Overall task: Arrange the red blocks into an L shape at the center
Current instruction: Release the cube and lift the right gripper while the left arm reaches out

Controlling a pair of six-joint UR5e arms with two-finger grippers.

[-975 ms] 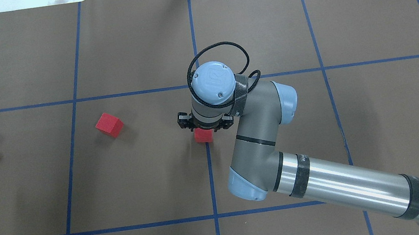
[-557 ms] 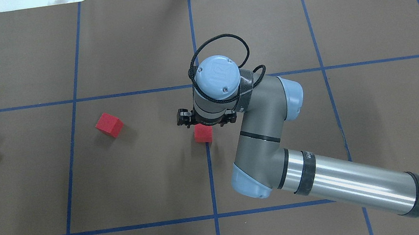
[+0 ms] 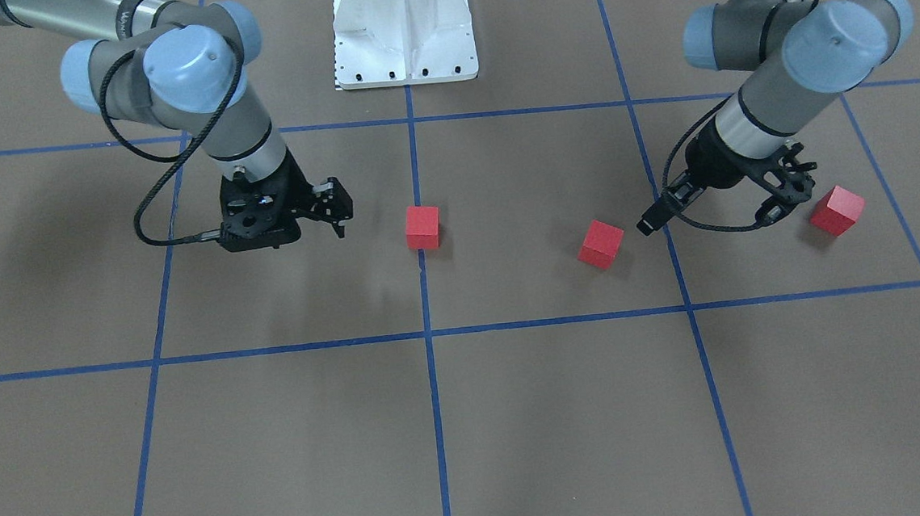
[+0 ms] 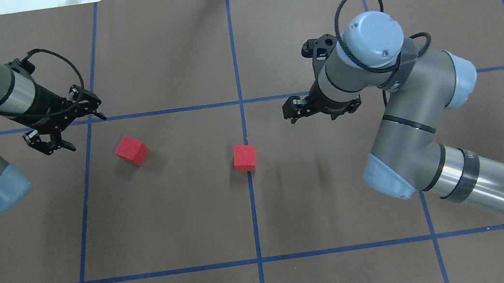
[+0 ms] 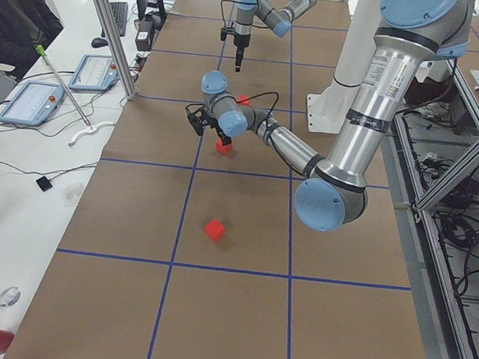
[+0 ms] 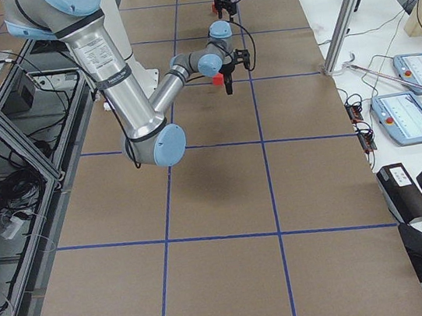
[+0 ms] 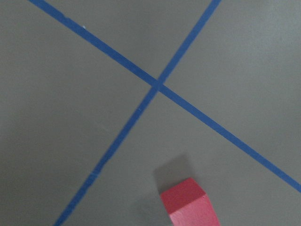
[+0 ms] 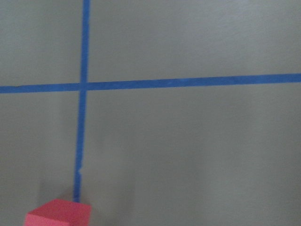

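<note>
- The right gripper has let go of the first block and pulled back to its own side; its jaws are spread and empty.
- That block now stands alone on the counter, touching the middle tape line at the center. Treat it as the L's anchor.
- The left gripper has swung into view, jaws spread and empty, above the counter between the second block and the third block.
- You have two blocks left to bring in; both lie well apart from the center, on the left half.
- Which one the left arm will take, you cannot tell yet.
</note>
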